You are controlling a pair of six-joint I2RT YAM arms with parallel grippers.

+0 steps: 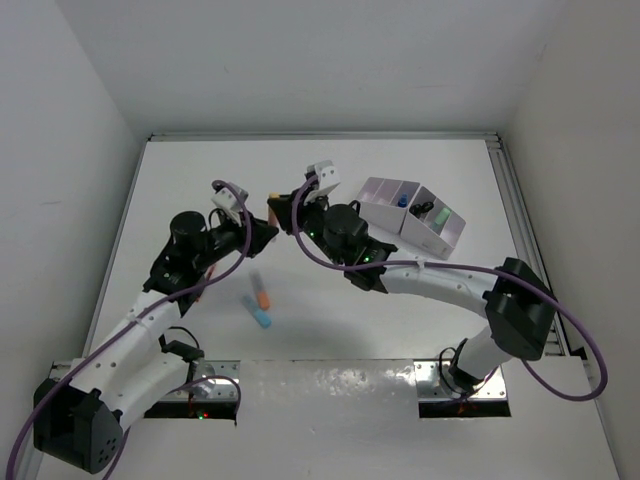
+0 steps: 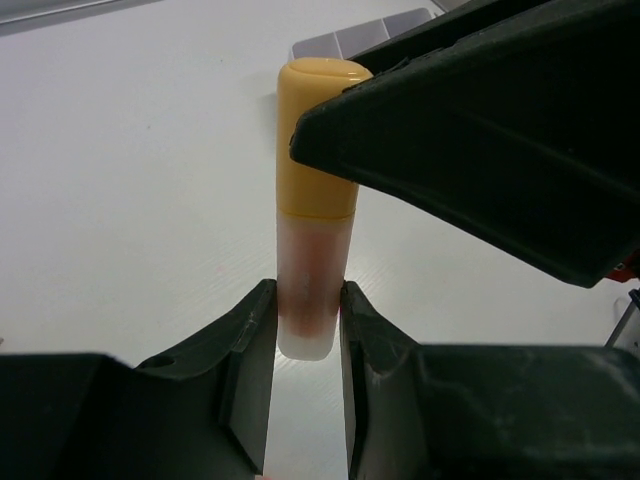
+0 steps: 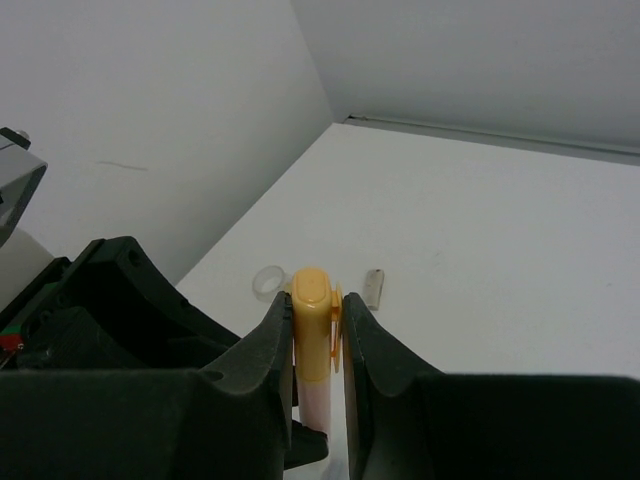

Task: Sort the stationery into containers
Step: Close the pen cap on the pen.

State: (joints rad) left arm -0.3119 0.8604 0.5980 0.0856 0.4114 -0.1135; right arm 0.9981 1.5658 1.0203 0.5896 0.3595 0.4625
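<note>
Pinching orange marker [image 2: 318,140] narrowly: L gripper [image 2: 307,305] body, R gripper [image 3: 315,315] prob. cap.

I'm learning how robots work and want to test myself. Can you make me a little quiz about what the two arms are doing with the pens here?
1. True or false: only the left gripper grips the yellow-capped marker.
2. Which part does the right gripper pinch? A) the yellow cap B) the clear barrel C) nothing
3. Fill in: loose beneath the arms lie an orange marker and a ____ one.

Key
1. False: both grippers are closed on it.
2. A.
3. Blue: the blue marker lies beside the orange one.
</note>
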